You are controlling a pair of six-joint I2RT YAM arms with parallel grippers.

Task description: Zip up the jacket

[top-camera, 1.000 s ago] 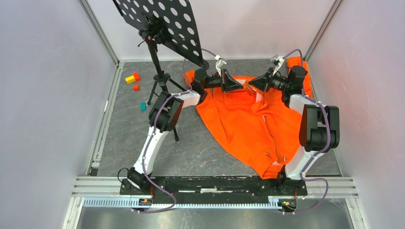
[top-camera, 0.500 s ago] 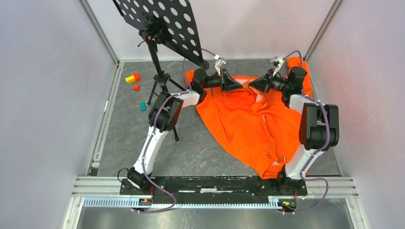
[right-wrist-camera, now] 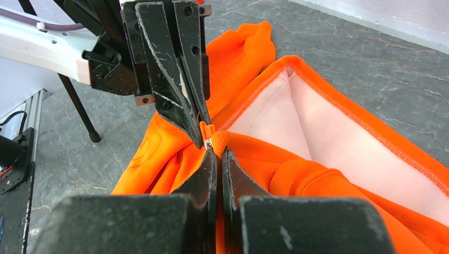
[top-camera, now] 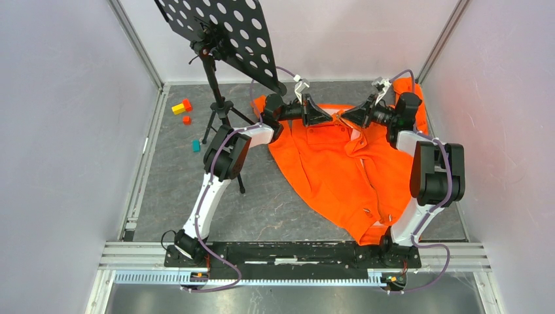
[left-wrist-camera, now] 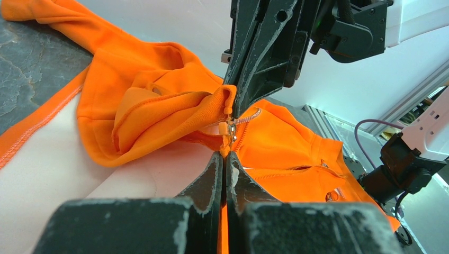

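**Left of the jacket.** Four small blocks (top-camera: 178,109), yellow, red, orange and teal, lie on the table (top-camera: 262,196), well apart from the jacket (top-camera: 340,173). A black stand (top-camera: 216,29) with a perforated desk is nearer. Its tripod feet are just off the jacket's left edge, and the desk overhangs towards the far left corner.

**Left gripper (top-camera: 330,118).** It reaches in over the jacket's far left part and points right. In the left wrist view the fingers are pressed together on a thin fold of orange cloth at the collar end of the front opening.

**Jacket.** It lies on the table right of centre, with the collar at the far side and the hem at the near edge, against the right arm's base. One sleeve is bunched at the far right. The collar area is lifted and folded, so the pale lining shows in both wrist views. A short run of light zipper (left-wrist-camera: 247,118) teeth is visible just below the collar. A small metal slider (left-wrist-camera: 231,128) sits between the tips of the two grippers. How far down the front is joined cannot be told.

**Right gripper (top-camera: 345,118).** It comes in from the jacket's far right side and points left, nearly tip to tip with the left gripper. Its fingers are clamped narrow on the orange collar edge directly above the slider.
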